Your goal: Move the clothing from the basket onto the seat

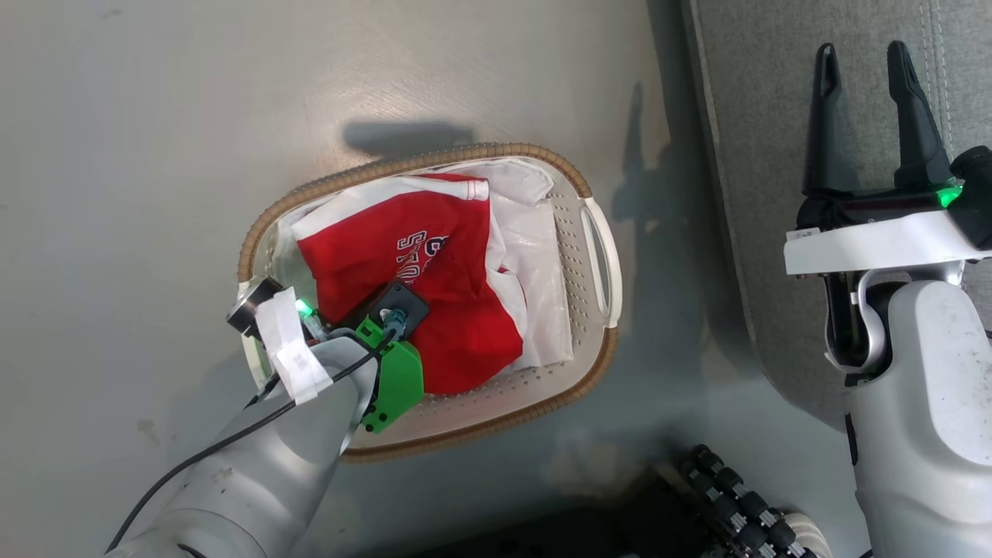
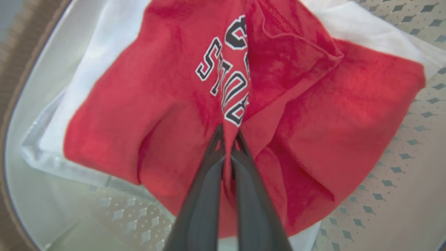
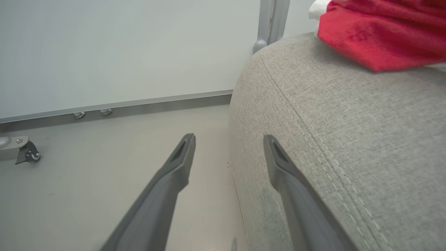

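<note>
Below, pale grey floor [image 1: 155, 155] beside grey seat [image 1: 775, 155].

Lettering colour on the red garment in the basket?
The lettering is black with white outline; clearest in left wrist view.

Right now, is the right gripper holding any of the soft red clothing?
No, the right gripper stands open and empty beside the large grey fabric seat.
</note>
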Tool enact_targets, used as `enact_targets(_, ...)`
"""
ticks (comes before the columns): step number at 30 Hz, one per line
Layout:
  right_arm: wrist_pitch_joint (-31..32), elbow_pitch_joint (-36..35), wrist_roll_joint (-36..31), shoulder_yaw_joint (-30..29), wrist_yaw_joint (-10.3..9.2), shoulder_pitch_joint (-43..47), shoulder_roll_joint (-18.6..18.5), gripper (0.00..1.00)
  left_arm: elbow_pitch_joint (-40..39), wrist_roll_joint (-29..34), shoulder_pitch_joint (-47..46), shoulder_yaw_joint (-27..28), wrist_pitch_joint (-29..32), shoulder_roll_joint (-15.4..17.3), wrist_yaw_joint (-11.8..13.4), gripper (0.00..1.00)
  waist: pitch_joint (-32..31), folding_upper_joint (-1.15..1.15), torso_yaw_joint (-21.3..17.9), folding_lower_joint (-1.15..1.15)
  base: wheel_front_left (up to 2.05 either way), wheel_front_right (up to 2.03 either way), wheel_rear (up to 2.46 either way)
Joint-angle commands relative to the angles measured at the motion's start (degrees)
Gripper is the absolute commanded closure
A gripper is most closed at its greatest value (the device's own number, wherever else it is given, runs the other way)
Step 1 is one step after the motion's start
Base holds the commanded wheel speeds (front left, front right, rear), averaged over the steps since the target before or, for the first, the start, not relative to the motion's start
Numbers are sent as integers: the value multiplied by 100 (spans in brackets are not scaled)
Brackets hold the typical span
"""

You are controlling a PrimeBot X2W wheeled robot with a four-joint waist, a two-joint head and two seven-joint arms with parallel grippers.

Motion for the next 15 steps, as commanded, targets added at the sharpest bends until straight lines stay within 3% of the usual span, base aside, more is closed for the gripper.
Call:
enact_targets(1,-14,21,-39,15,-8,-12,-18,0,-57,-33,-44,-17,-72,30,-28,100,-120,65,54,0,0,0,0)
enact_targets(8,-14,96,-177,-123,-8,150,-19,0,-262,-156,50,35,-371,37,5,100,-620,65,171,0,0,0,0)
enact_targets(15,-14,225,-358,-362,-8,418,-18,0,-812,98,85,-71,-446,203,103,100,-1277,65,390,0,0,0,0)
